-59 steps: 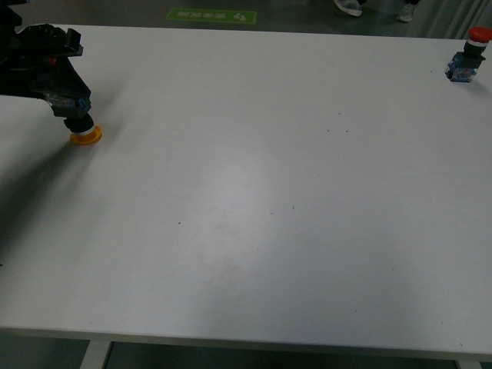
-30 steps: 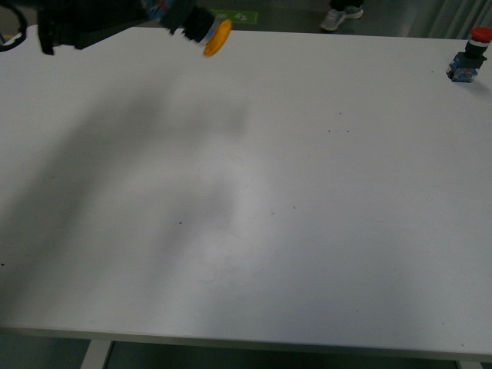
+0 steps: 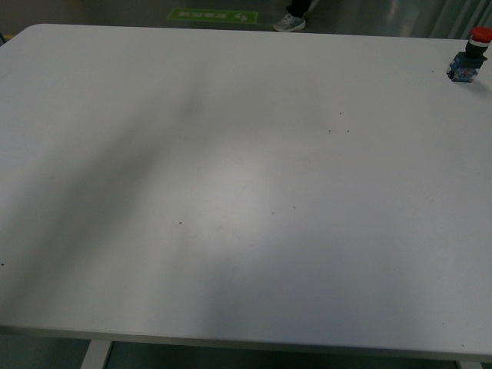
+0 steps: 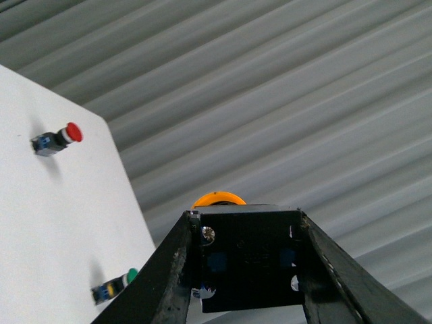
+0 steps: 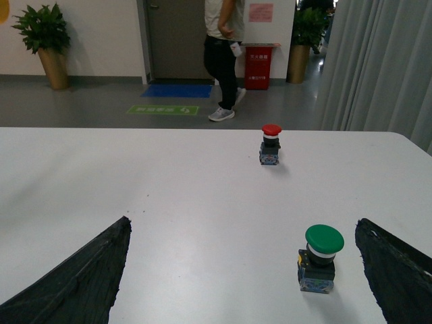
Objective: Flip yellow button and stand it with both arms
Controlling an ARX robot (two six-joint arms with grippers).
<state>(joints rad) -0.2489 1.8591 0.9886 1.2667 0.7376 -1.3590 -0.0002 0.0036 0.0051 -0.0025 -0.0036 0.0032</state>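
Since the left gripper (image 4: pixel 246 226) is pinched on the yellow button (image 4: pixel 218 199) by its black block, cap poking past the tips and nothing under it but wall, I'd say it's held up off the table (image 3: pixel 231 200) to get room for the flip; front view shows neither arm nor btn. Right gripper (image 5: pixel 241 226) hangs low over the table, jaws spread wide and empty, prob. placed to take the handoff. Red button (image 5: pixel 271 144) and green button (image 5: pixel 319 260) stand apart, not involved.
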